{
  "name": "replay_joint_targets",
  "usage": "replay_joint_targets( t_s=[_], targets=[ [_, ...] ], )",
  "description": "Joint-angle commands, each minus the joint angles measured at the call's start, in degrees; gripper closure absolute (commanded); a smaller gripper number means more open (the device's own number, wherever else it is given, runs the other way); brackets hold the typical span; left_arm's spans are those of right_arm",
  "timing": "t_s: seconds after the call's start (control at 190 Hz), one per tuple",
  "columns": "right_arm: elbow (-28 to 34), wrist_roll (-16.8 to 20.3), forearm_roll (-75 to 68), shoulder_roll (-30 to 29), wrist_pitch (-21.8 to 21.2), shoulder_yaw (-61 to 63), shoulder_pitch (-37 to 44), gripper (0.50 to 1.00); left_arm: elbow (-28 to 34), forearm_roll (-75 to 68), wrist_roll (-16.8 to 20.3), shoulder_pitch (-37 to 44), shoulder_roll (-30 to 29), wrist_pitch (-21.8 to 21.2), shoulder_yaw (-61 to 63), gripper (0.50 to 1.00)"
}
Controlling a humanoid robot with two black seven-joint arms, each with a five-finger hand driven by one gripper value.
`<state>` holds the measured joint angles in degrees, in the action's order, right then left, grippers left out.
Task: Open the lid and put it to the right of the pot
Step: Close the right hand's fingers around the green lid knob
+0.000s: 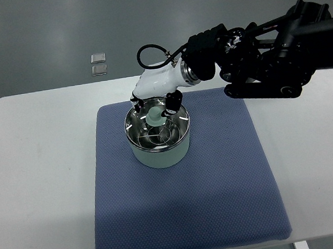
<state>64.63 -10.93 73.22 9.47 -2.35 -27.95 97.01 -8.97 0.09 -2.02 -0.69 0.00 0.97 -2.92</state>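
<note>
The blue mat (185, 204) covers the near table (36, 171). On its far half stands the pot (158, 138), its glass lid (158, 125) seated, the pale knob (155, 116) at centre. The right hand (156, 105) reaches down over it, fingers (173, 100) half open around the knob. A shallow pinch could let the lid slip and drop back crooked. A skewed lift could drag the light pot along or tip it.

I get bright, even overhead light, sharp focus, soft shadows beside the pot (159, 151), and glare off its lid (158, 131)
</note>
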Motion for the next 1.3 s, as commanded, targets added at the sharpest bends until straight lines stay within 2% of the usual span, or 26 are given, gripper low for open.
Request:
replay_joint_targets(
  t_s=[0.0, 0.342, 0.879, 1.036, 1.294],
  targets=[
    [0.1, 0.3, 0.4, -0.3, 0.0, 0.0, 0.1, 0.787, 0.0, 0.0, 0.0, 0.0, 0.0, 0.0, 0.0, 0.5],
    [0.1, 0.6, 0.5, -0.6, -0.5, -0.1, -0.1, 0.809, 0.0, 0.0, 0.0, 0.0, 0.0, 0.0, 0.0, 0.5],
    [-0.1, 0.6, 1.6, -0.7, -0.6, -1.2, -0.4, 0.81, 0.0, 0.0, 0.0, 0.1, 0.0, 0.0, -0.1, 0.5],
    [-0.1, 1.3, 1.6, -0.7, -0.5, -1.2, -0.4, 0.844, 0.0, 0.0, 0.0, 0.0, 0.0, 0.0, 0.0, 0.5],
    [-0.1, 1.9, 1.5, -1.2, -0.3, -1.2, -0.4, 0.852, 0.0, 0.0, 0.0, 0.1, 0.0, 0.0, 0.0, 0.5]
  ],
)
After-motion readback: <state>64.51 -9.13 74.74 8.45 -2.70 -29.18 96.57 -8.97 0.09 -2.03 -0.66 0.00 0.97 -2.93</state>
